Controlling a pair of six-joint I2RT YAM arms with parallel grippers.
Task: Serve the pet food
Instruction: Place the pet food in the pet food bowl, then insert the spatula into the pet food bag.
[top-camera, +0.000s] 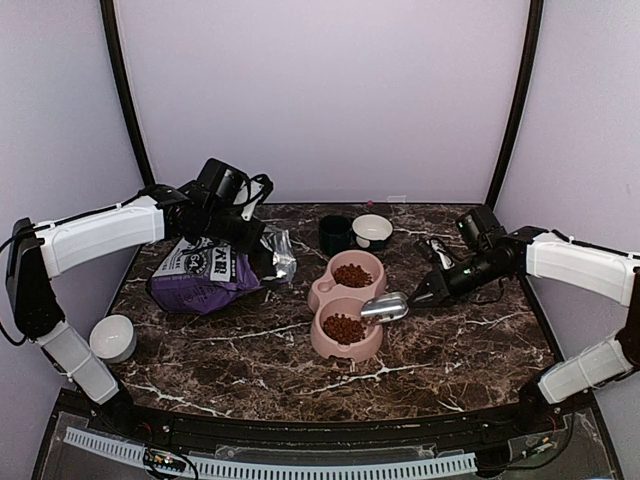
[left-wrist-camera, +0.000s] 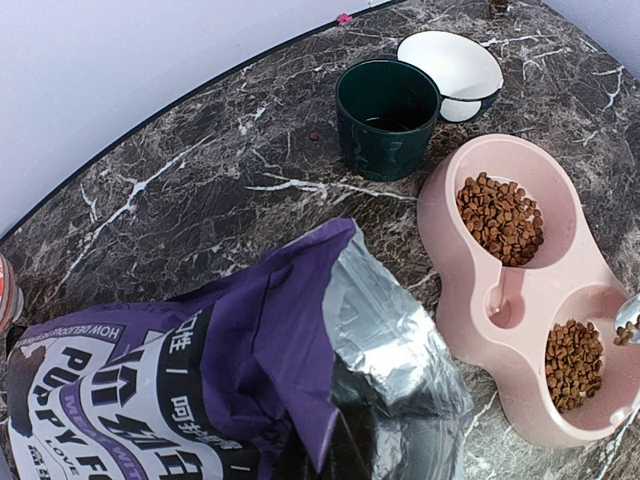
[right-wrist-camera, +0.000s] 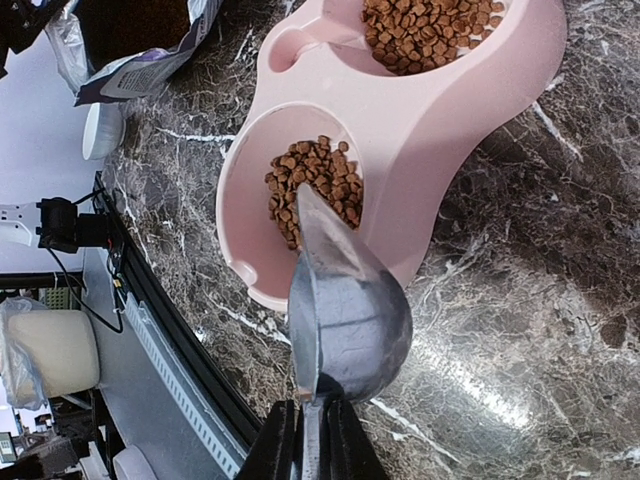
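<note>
Dark marble table (top-camera: 250, 350) under lilac walls, seen from above: pet food (top-camera: 352, 275) lies in both wells of the pink double bowl (top-camera: 320, 292) mid-table. My right end effector (top-camera: 425, 292) is clamped on a metal scoop (top-camera: 385, 307) over the near well. My left end effector (top-camera: 235, 225) is closed at the bag (top-camera: 200, 270) toward the left edge; I cannot tell whether it pinches it.

Left wrist: the bag reads "PUPPY".

Right wrist: I'd keep the scoop's lip inside the rim and roll slowly, so no pellets scatter.
</note>
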